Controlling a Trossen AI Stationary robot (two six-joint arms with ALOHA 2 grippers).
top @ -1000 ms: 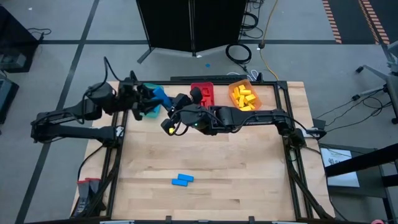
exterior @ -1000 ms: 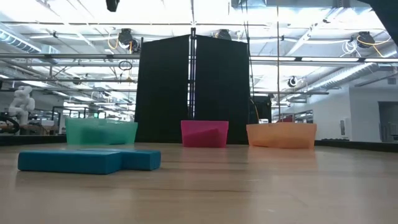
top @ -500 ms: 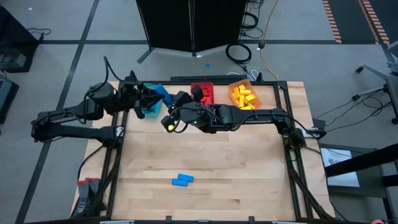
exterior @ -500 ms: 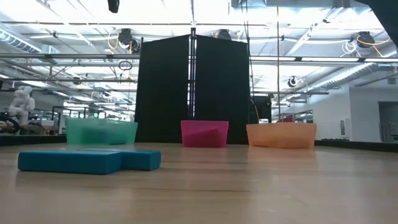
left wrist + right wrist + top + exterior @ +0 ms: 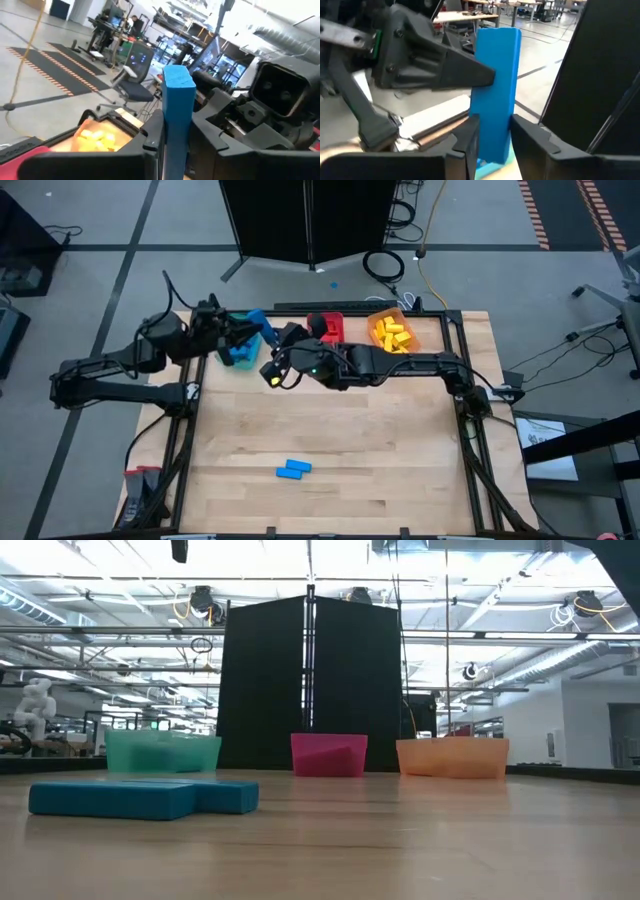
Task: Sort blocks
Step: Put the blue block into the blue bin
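Held above the teal bin (image 5: 240, 358) at the bench's far left corner: blue block (image 5: 497, 75), clamped by left gripper (image 5: 172, 135) and right gripper (image 5: 492, 130) together. Best to free one side only, then lower straight. Yellow blocks (image 5: 392, 332) in orange bin (image 5: 412, 342).

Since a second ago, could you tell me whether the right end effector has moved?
Yes. In the high view the right end effector, shut on a blue block, has shifted toward the table's far edge, closer to the teal bin.
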